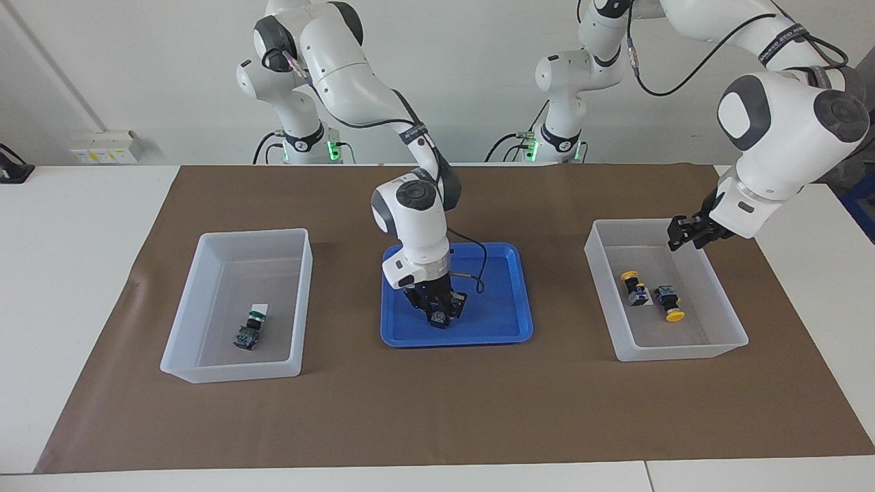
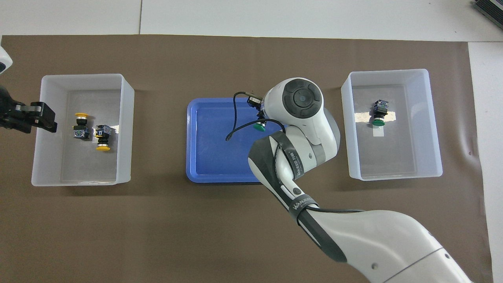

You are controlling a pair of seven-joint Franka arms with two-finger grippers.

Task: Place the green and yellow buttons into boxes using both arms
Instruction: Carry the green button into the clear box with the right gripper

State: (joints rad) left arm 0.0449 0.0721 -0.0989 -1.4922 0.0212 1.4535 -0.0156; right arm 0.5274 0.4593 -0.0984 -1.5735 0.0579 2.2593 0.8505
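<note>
Task state, three of four buttons boxed. In the box [image 1: 683, 352] at the left arm's end of the bench [image 1: 82, 225] we see both yellow buttons [image 1: 632, 287] lying on their sides, just beside each other on the floor of the box; we judge this half of the task done. In the other box [image 1: 232, 372], at the right arm's end, one green button [image 1: 247, 333] lies next to a small white label. The last green button [image 1: 439, 317] is at the blue tray [image 1: 506, 328] between the two boxes, and the right end effector [image 1: 437, 316] is narrowed onto its dark body, the green cap [image 2: 258, 126] showing beside the wrist in the overhead view. We cannot tell whether the button is already clear of the tray floor. The left end effector [image 1: 683, 236] hangs empty over the rim of the box with the yellow buttons, at the side nearer the robots; it stands part open. What we judge to be left: carry the last green button to the box at the right arm's end, set it down beside the one green button already there, and release it
</note>
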